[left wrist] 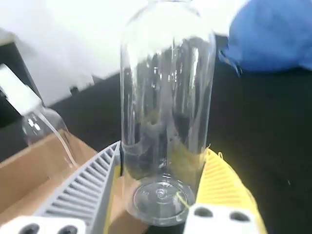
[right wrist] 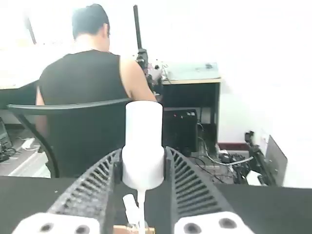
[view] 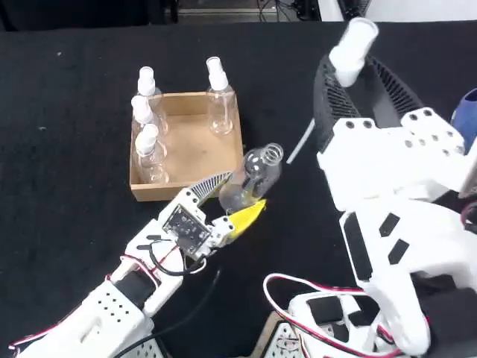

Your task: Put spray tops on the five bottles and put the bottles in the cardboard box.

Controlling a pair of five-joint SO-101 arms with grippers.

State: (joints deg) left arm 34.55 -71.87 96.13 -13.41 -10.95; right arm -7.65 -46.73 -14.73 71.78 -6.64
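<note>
The left gripper (view: 240, 195) is clamped on a clear bottle (view: 257, 173) with no top. The bottle is tilted, just beside the cardboard box (view: 195, 149), at 4 o'clock from it. The right gripper (right wrist: 142, 155) squeezes a white spray top (right wrist: 143, 146), at 2 o'clock from the box. 4 capped bottles (view: 220, 104) stand in the box on the black counter (view: 67, 112).

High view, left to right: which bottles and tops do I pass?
Three capped bottles along the left side of the cardboard box → a fourth capped bottle at its far right corner → the uncapped bottle between the jaws of the left gripper → the spray top between the jaws of the right gripper.
</note>
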